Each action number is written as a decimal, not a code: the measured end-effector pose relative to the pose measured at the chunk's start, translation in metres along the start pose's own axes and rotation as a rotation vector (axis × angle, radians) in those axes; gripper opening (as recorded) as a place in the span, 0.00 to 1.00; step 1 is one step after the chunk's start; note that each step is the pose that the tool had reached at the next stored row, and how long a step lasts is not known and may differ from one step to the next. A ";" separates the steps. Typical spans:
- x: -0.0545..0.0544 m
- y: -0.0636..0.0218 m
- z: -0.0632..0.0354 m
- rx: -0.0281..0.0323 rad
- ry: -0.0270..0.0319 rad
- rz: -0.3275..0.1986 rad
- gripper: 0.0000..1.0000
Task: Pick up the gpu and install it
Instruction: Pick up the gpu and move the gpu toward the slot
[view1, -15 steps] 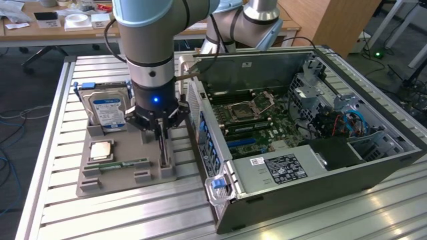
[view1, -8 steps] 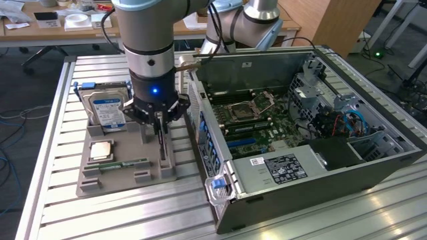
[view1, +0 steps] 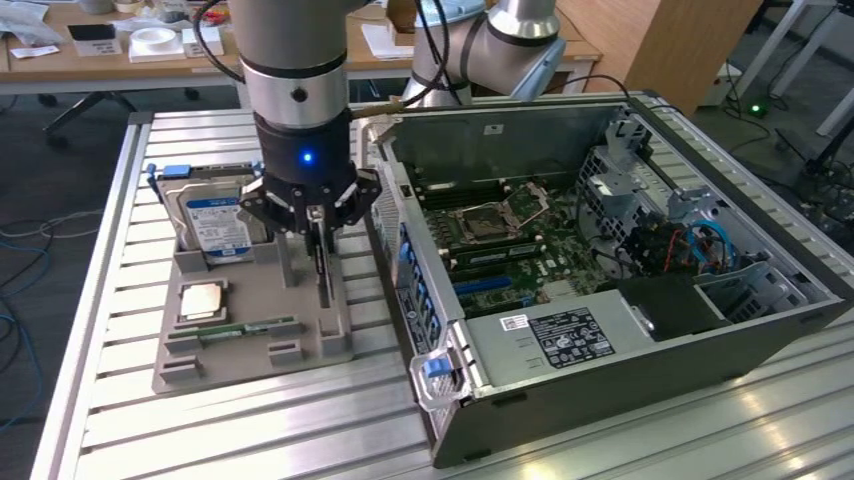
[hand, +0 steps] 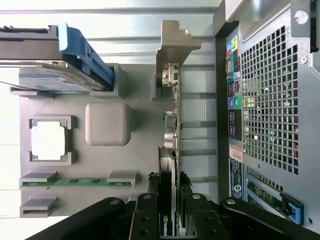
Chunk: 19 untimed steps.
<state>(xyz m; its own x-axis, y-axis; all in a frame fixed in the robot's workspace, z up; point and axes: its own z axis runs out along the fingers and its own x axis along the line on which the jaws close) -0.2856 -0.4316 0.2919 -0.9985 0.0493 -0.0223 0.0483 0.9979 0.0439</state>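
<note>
The gpu is a thin dark card held on edge above its slot in the grey parts holder, at the side nearest the computer case. My gripper points straight down over it with its fingers on either face of the card's upper edge. In the wrist view the gpu runs edge-on between the two black fingers, which press against it; its metal bracket sits at the far end. The card's lower edge is clear of the holder.
The holder carries a silver hard drive with a blue label, a CPU and a green RAM stick. The open computer case lies just to the exterior view's right, its motherboard exposed. A second arm's base stands behind.
</note>
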 end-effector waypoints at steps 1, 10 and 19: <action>0.000 0.0001 -0.0025 0.0002 0.0001 0.000 0.26; -0.001 0.0021 -0.0470 0.0031 -0.0001 0.000 0.26; -0.002 0.0037 -0.0838 0.0031 -0.0002 0.000 0.26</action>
<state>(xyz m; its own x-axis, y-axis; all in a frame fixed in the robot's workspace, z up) -0.2856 -0.4316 0.3759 -0.9985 0.0493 -0.0225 0.0483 0.9980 0.0408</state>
